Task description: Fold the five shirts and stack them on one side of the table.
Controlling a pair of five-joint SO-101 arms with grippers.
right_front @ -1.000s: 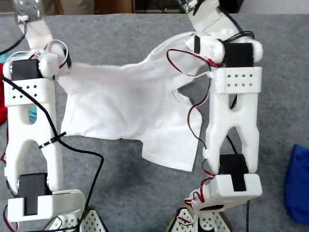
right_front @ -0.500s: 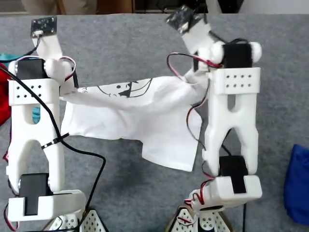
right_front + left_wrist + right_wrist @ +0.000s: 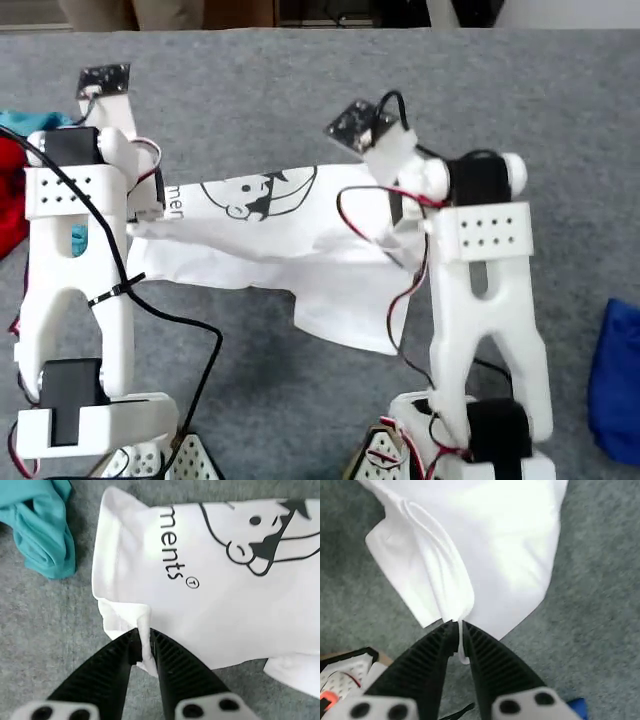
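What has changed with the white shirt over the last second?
Both arms drew the far edge of the white shirt back toward their bases, the right arm farther. This folded the shirt over, so its printed face now shows. The left gripper and right gripper stayed shut on that edge. The shirt's near hem and the blue cloth did not move.

Robotics lab bench, I'd say: grey felt tabletop (image 3: 260, 100) under my left gripper (image 3: 143, 642), exposed wiring (image 3: 170, 315) on my white printed left arm (image 3: 70, 260), wooden furniture (image 3: 235, 12) past the far edge beyond it.
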